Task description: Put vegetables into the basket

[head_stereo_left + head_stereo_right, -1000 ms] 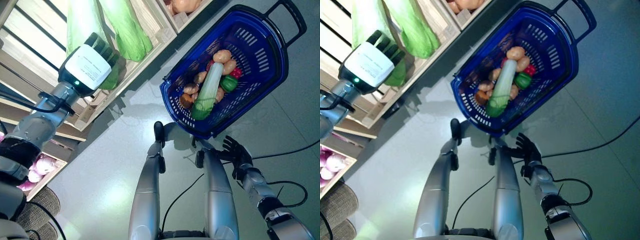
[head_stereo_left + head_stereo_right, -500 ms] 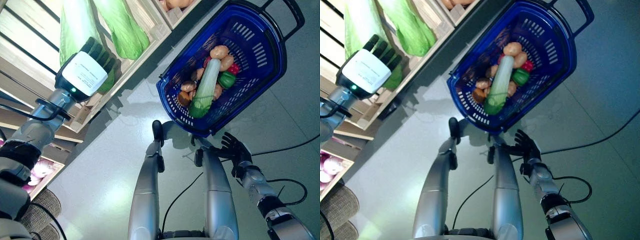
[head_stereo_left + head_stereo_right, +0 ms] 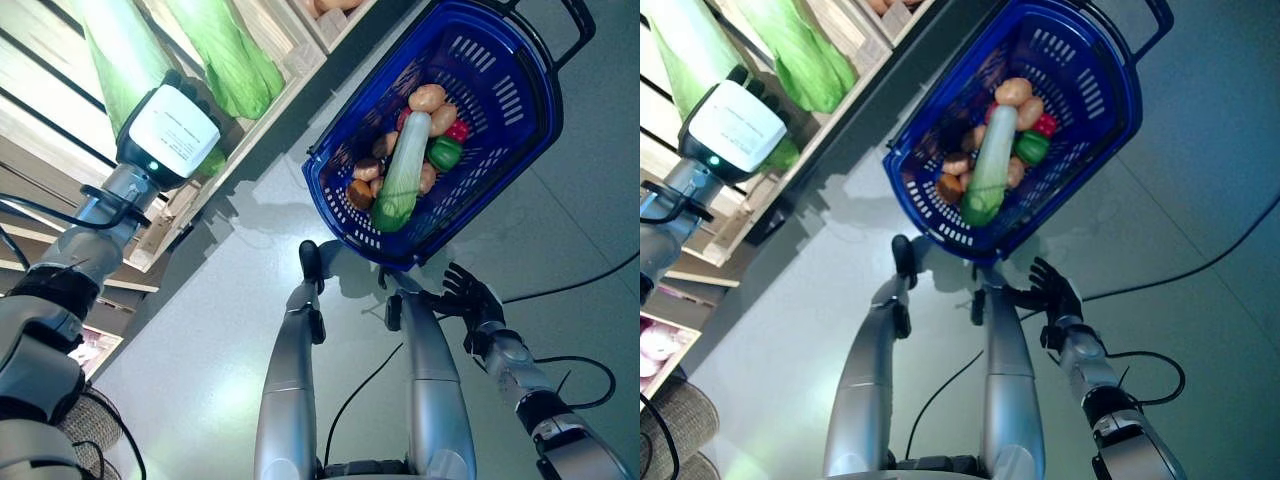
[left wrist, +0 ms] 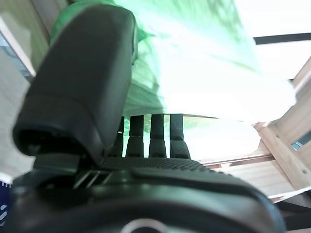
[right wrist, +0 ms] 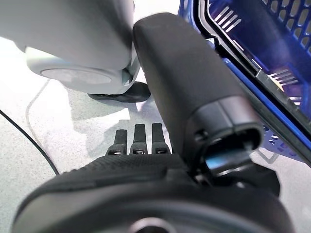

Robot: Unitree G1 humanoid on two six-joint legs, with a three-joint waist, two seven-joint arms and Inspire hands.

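Reaching up with the left hand [image 3: 190,115] to a long green cabbage [image 4: 194,63] in the wooden crate [image 3: 290,50] on the shelf. Fingers and thumb closing on the leaves, nothing held yet. Best if thumb and fingers sit on both sides of the fat middle. Keep closing slow and soft, since leaves squash and tear. Better not to grab the thin leafy end, as it may slip out. Lift clear of the crate edge before swinging over.

Blue basket [image 3: 540,110] on the floor, close beside the crate, partly filled with a long cabbage [image 3: 403,175], potatoes [image 3: 428,98] and peppers [image 3: 443,153]. Plenty of room left, so lay the new one down along the long one.

Right hand [image 3: 468,300] low by the basket's near rim, fingers spread and empty, not needed for now
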